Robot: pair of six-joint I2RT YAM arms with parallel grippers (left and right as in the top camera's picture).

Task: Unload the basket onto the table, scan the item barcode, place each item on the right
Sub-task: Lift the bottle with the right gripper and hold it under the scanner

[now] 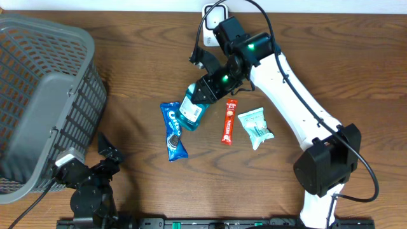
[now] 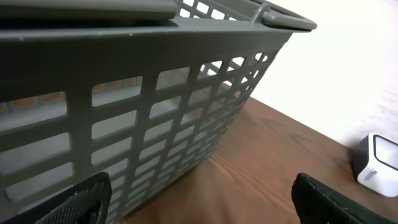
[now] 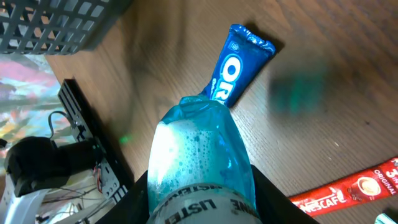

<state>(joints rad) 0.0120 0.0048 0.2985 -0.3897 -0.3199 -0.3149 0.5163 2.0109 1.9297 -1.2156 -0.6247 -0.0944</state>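
Right wrist view: right gripper (image 3: 200, 204) pinches the mouthwash bottle (image 3: 199, 149), seemingly lifted; Oreo pack (image 3: 235, 65) lies just beyond. Left gripper (image 2: 208, 208) spread wide, empty, beside the basket (image 2: 143, 93). White box (image 1: 215, 11) at the far edge, likely the scanner. Pickup done; barcode not yet presented.

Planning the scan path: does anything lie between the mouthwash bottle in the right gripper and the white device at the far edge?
Nothing visible does: only bare table lies between the mouthwash bottle, held by the right gripper, and the white device.
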